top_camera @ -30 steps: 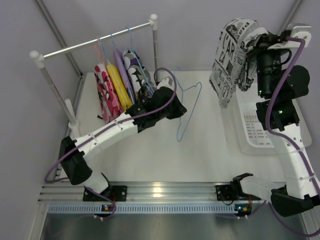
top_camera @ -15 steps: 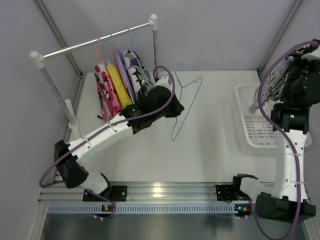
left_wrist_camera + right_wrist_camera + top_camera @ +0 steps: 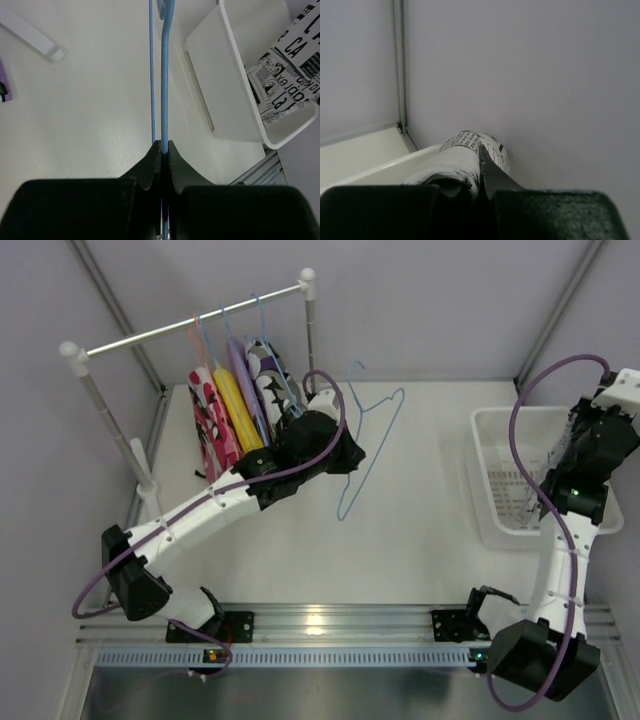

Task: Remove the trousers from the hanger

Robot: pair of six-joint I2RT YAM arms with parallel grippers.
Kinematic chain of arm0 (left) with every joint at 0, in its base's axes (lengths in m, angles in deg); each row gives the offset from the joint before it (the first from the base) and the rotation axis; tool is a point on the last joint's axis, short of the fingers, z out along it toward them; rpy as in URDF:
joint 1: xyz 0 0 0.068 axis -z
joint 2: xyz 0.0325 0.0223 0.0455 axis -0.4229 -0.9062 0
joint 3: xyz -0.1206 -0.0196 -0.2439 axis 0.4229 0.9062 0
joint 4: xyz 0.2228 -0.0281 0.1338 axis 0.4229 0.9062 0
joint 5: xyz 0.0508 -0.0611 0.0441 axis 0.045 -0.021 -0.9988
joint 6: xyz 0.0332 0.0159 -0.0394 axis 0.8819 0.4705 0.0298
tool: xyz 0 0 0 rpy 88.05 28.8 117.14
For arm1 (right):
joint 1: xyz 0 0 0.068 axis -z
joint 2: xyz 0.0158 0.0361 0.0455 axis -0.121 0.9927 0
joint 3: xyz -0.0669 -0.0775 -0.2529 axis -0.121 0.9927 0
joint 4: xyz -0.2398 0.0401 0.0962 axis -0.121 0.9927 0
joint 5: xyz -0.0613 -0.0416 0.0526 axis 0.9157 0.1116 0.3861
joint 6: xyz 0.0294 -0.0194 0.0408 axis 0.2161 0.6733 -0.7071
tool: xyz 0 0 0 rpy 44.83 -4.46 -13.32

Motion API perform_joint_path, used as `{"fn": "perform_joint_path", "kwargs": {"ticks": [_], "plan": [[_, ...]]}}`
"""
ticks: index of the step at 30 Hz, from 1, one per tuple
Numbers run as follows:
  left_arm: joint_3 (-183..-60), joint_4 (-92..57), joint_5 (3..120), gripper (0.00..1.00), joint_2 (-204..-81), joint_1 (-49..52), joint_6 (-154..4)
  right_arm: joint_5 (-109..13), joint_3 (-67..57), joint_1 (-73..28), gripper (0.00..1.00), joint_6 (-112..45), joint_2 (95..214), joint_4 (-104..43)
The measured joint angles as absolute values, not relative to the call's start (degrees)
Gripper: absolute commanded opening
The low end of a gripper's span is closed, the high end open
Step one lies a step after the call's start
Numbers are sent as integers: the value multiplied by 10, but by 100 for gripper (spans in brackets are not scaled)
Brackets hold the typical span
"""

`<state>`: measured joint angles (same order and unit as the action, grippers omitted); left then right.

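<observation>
My left gripper (image 3: 350, 454) is shut on a bare blue wire hanger (image 3: 372, 440) and holds it over the table; in the left wrist view the wire (image 3: 164, 75) runs up from between the closed fingertips of the gripper (image 3: 164, 145). My right gripper (image 3: 479, 150) is shut on the black-white print trousers (image 3: 470, 150), over the right side of the white basket (image 3: 500, 490). These trousers also show in the left wrist view (image 3: 287, 75), hanging into the basket. Red-pink (image 3: 207, 425), yellow (image 3: 238, 410), purple (image 3: 243, 370) and spotted (image 3: 270, 375) trousers hang on the rack.
The rack's metal rail (image 3: 190, 325) and its posts stand at the back left, close behind my left arm. The basket (image 3: 220, 80) sits at the table's right edge. Grey walls close in behind and to the right of my right arm (image 3: 580, 490).
My right arm has swung the print trousers from high above the table rightward and down to the basket. My left gripper has shifted the bare hanger slightly left.
</observation>
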<state>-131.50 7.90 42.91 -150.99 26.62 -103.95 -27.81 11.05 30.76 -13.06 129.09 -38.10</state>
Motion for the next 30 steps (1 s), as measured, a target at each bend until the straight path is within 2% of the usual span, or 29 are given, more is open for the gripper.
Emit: {"fn": "perform_joint_path", "kwargs": {"ticks": [5, 6, 8, 9, 13, 15, 24, 30], "plan": [[-1315, 81, 433, 0, -1497, 266, -1031, -301, 177, 308, 1, -138, 1291, -381], [-1315, 81, 436, 0, -1494, 266, -1027, -307, 189, 308, 8, -142, 1295, -379], [-1315, 81, 452, 0, -1488, 266, -1014, -319, 204, 308, 53, -152, 1310, -374], [-1315, 81, 457, 0, -1486, 266, -1009, -326, 208, 308, 64, -159, 1319, -371], [-1315, 81, 496, 0, -1475, 266, -966, -354, 210, 308, 92, -175, 1335, -353], [-1315, 81, 518, 0, -1465, 266, -944, -366, 210, 308, 99, -181, 1333, -341], [-1280, 83, 581, 0, -1336, 260, -854, -448, 197, 308, 99, -217, 1245, -230], [-1256, 92, 611, 0, -1242, 181, -824, -513, 147, 308, 100, -237, 1201, -210]]}}
